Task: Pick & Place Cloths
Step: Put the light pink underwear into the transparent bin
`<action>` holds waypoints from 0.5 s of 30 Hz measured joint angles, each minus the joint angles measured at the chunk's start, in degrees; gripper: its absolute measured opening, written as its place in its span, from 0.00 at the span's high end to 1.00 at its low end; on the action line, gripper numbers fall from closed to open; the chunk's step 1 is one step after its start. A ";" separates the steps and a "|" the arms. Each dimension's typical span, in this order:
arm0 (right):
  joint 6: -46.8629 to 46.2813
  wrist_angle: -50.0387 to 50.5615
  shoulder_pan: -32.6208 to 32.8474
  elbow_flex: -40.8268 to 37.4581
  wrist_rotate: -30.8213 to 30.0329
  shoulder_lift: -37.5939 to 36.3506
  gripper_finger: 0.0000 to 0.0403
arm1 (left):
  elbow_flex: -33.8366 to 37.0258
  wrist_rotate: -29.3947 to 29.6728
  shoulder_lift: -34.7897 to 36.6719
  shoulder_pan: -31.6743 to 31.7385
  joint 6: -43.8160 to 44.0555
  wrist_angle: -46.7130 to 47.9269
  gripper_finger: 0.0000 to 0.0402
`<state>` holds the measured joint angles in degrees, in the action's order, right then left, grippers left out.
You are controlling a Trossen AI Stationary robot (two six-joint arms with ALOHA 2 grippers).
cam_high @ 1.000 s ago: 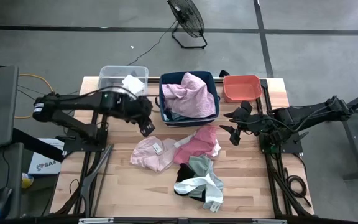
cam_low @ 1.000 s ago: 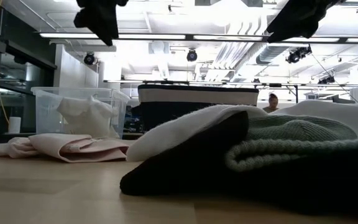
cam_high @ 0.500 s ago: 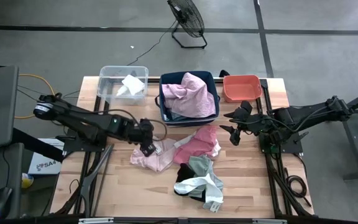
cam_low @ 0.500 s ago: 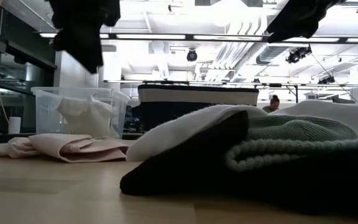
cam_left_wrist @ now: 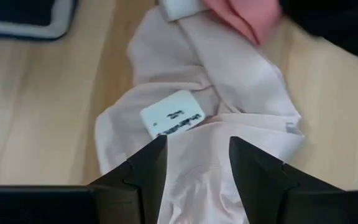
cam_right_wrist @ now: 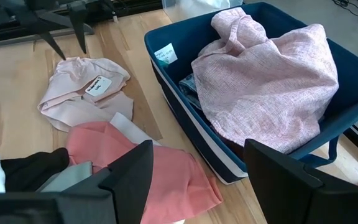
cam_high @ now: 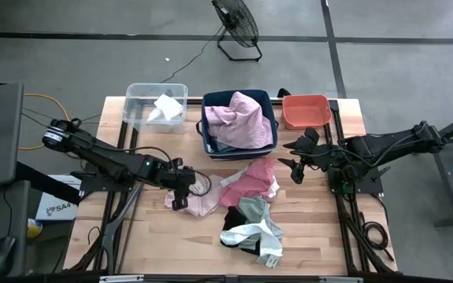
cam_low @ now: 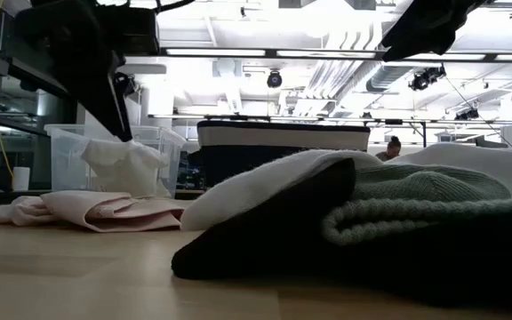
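- high view: three bins stand along the far edge of the table [cam_high: 140,236]. the clear bin [cam_high: 136,98] holds one white cloth [cam_high: 166,106], the navy bin [cam_high: 208,102] holds a heaped pink woven cloth [cam_high: 242,118], and the coral bin [cam_high: 306,110] looks empty. still loose on the wood are a light pink cloth [cam_high: 199,196], a hot pink cloth [cam_high: 250,181] and a grey, white and black bundle [cam_high: 250,228]. by my reckoning the sorting is under halfway.
- high view, arms: the left gripper [cam_high: 181,192] is low over the near-left edge of the light pink cloth; the right gripper [cam_high: 293,161] waits just off the navy bin's right side, near the coral bin.
- low view: the left arm [cam_low: 96,53] hangs above the light pink cloth [cam_low: 105,212]; whether it touches the fabric i cannot tell. the dark and grey bundle [cam_low: 363,227] fills the foreground.
- left wrist view: the fingers [cam_left_wrist: 145,168] are partly spread, straddling the pale fabric [cam_left_wrist: 229,93] near its white label [cam_left_wrist: 173,115], nothing pinched yet.
- right wrist view: the right fingers [cam_right_wrist: 132,171] are spread wide and empty, facing the navy bin [cam_right_wrist: 185,130] and the hot pink cloth [cam_right_wrist: 160,168].
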<state>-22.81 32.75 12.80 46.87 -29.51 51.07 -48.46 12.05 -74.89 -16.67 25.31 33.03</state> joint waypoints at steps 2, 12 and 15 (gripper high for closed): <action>-0.11 0.00 0.02 0.00 0.06 0.00 0.40 | 0.50 -1.23 0.00 0.11 -1.29 -0.74 0.58; -0.09 0.04 0.00 -0.02 0.06 0.00 0.40 | 1.34 -1.51 -4.37 0.11 -1.72 -0.46 0.58; -0.09 0.04 0.00 -0.01 0.07 0.00 0.40 | 1.33 -1.50 -7.23 0.11 -3.09 -0.69 0.58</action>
<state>-22.90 32.80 12.80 46.87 -29.44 51.07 -47.13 10.55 -82.12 -16.56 22.22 32.34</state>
